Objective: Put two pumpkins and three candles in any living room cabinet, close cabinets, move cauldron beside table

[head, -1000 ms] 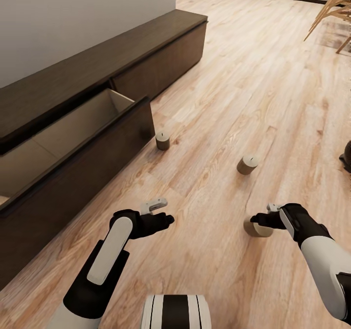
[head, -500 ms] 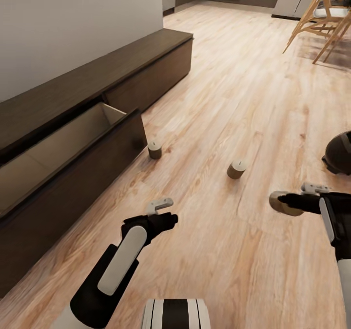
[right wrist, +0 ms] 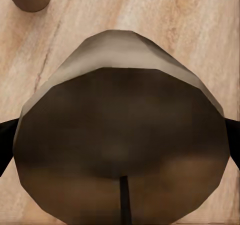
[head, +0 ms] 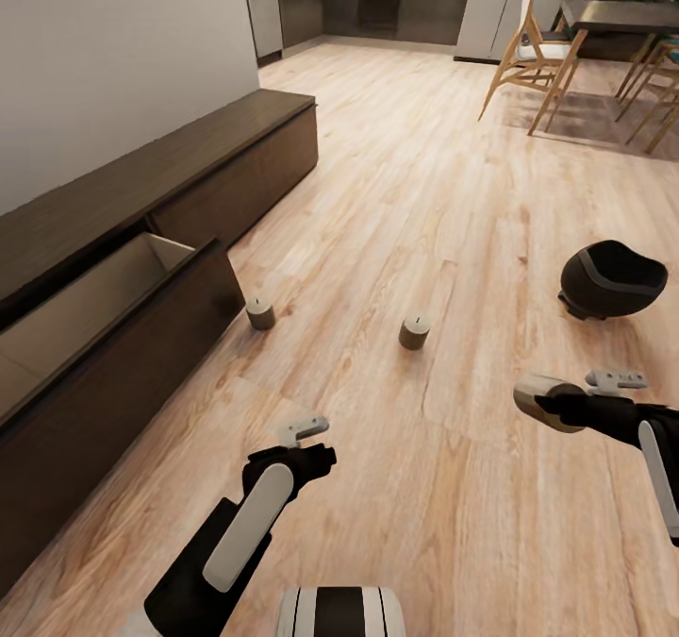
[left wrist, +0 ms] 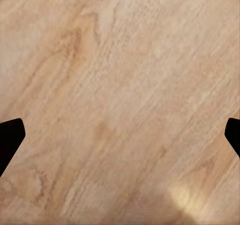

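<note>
Both arms are extended forward. The left pincer (head: 316, 448) is held spread and empty; the right pincer (head: 542, 401) is clamped around a candle (head: 536, 399).

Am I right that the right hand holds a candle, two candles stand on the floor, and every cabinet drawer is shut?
Not quite. One drawer of the cabinet stands open in the head view. The right hand does hold a candle, and two candles stand on the floor.

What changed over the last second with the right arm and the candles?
The right gripper lifted the stubby grey-olive candle off the wooden floor, its fingers shut on it. The head camera tilted up. The other two candles, the open dark-brown drawer and the left gripper stayed as they were.
</note>
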